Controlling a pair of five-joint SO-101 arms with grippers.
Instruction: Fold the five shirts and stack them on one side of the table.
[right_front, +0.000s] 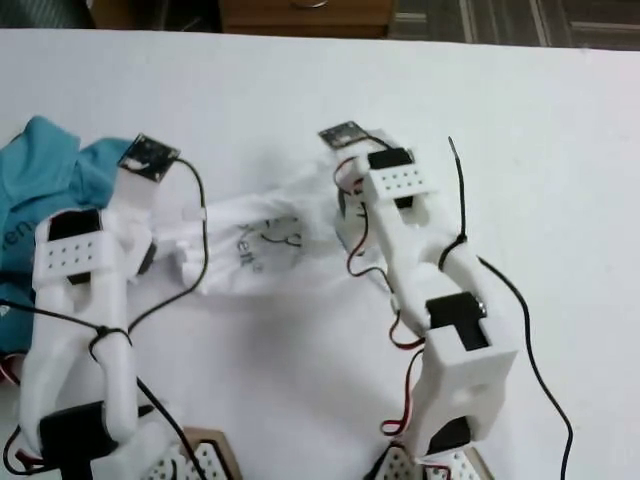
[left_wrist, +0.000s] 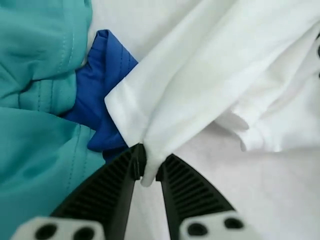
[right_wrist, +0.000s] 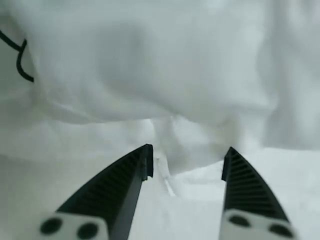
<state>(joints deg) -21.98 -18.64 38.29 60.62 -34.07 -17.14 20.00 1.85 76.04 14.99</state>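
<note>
At my remote station, both arms lean in over the white shirt (right_front: 250, 245), which lies crumpled and stretched across the middle of the table (right_front: 300, 80).

My left arm (right_front: 75, 260) rises from the near edge along the table's left side, its wrist tipped down at the shirt's left end. The left gripper (left_wrist: 150, 167) is clamped on a corner of the white shirt, with a narrow tongue of hem pinched between its two black ribbed fingers (left_wrist: 112, 185) and the cloth fanning out beyond them.

Just beside that corner lies a blue shirt (left_wrist: 107, 75), and a teal shirt (left_wrist: 35, 75) lies partly over it. From above, the teal shirt sits bunched at the table's far left, beside my left arm.

My right arm (right_front: 400, 230) reaches from the near edge and angles left toward the shirt's right end, wrist bent downward. The right gripper (right_wrist: 187, 155) hangs low over the fabric with its fingers spread wide. A ridge of white cloth lies between and beyond the tips, and nothing is pinched. I cannot tell whether the tips touch the cloth.

The white shirt carries a black printed mark near its middle, facing up.
</note>
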